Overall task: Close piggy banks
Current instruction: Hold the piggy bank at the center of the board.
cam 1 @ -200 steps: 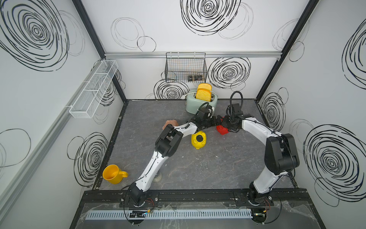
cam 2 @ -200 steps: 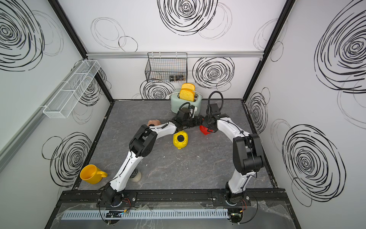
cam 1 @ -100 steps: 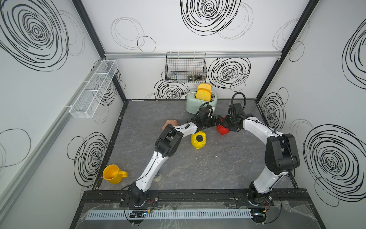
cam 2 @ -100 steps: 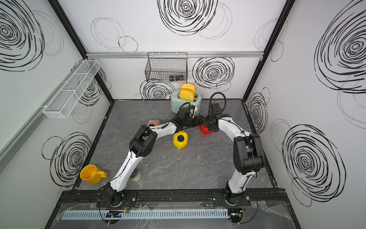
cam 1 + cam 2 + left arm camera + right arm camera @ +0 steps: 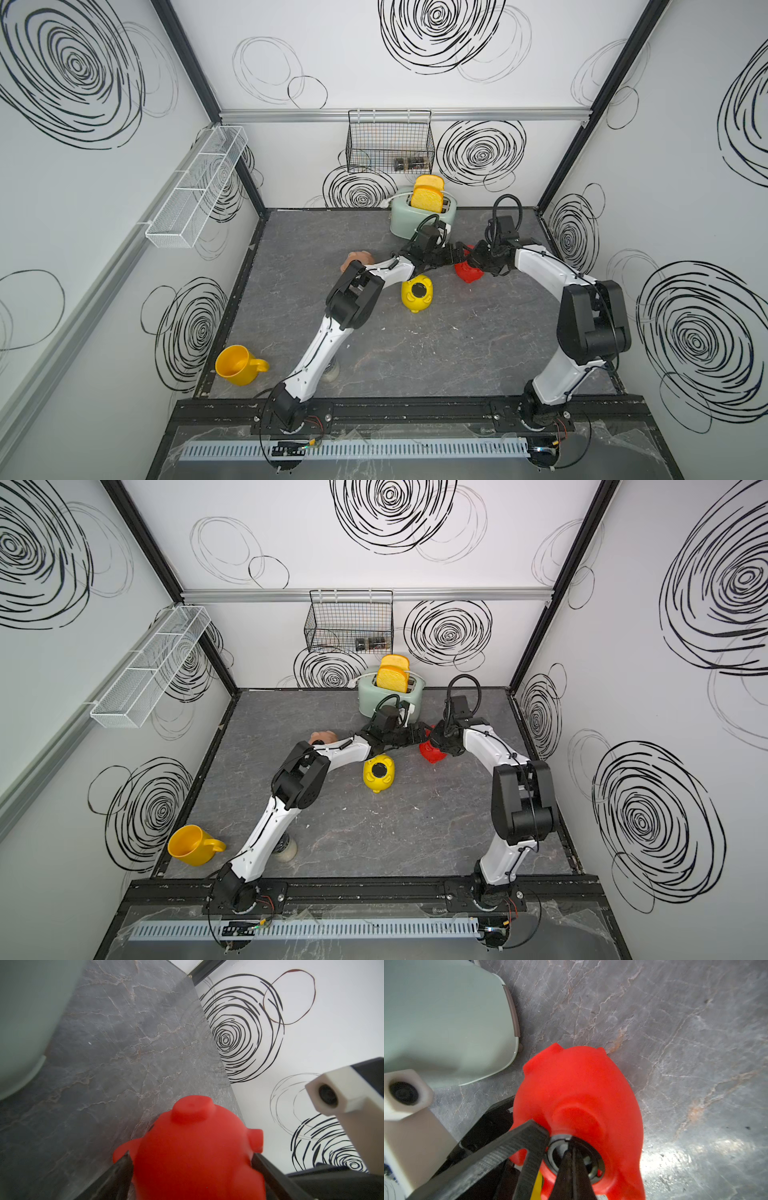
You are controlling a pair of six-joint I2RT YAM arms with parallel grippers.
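Red piggy bank [image 5: 577, 1088] near table [image 5: 457, 353] back edge: left gripper [image 5: 190, 1158] clamps its sides, jaws wide; right gripper [image 5: 569, 1153], jaws shut, tips in belly hole [image 5: 592, 1166]. Closing step likely; next, press straight.

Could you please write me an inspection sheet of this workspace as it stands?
Surface: grey marbled tabletop, a few pale specks.
Job's things: red piggy bank between both grippers; yellow piggy bank belly-up at mid-table; pink piggy bank partly behind the left arm.
Clutter: mint toaster holding toast; yellow mug; small pale round item under the left arm.
Grippers: left gripper clamps the red piggy bank's sides; right gripper shut, tips at its belly plug.
Cables: black cable loop at the right wrist.
Surroundings: wire basket, white mesh shelf, swirl-patterned walls.
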